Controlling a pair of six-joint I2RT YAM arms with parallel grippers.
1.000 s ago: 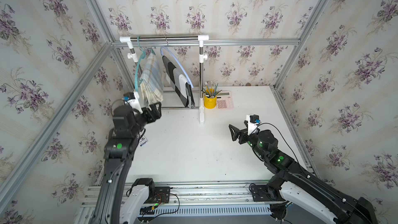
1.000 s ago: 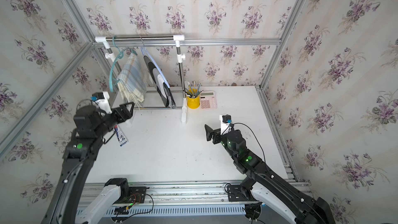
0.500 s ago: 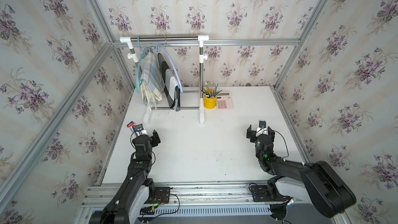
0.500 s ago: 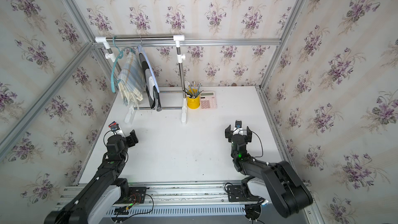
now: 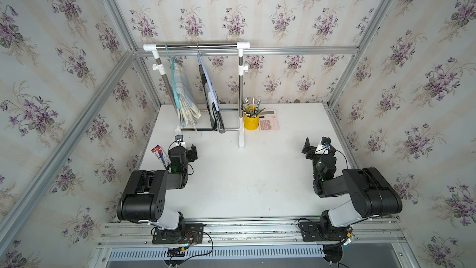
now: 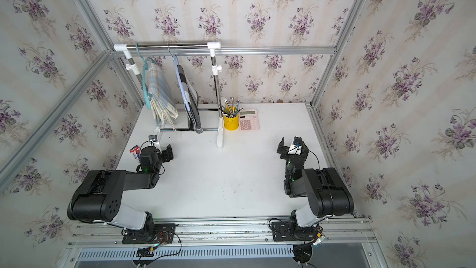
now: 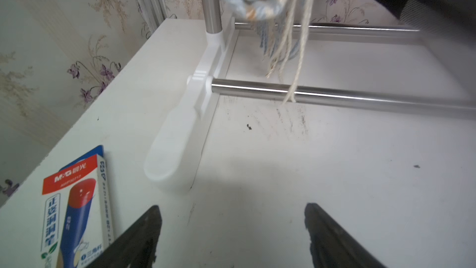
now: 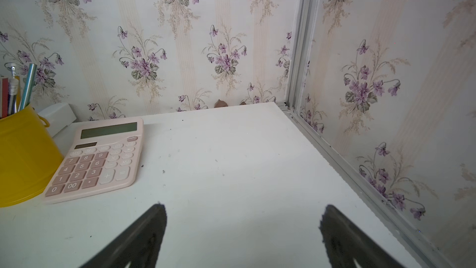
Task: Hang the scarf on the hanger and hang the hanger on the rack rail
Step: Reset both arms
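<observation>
1. the plaid scarf (image 5: 186,94) drapes over the teal hanger (image 6: 145,91), which hooks on the clothes rack (image 5: 201,45) top rail.
2. the left gripper (image 7: 231,217) sits just before the rack's foot, jaws wide, empty.
3. the right gripper (image 8: 242,215) is well apart from the rack, jaws wide, empty.

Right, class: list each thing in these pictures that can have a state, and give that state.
plaid scarf: draped over the teal hanger, hanging from the rail
black-and-white scarf: draped over a second hanger on the rail
left gripper: open, empty
right gripper: open, empty
pen cup: upright, holding pens
calculator: flat, display blank
pen box: lying flat
</observation>
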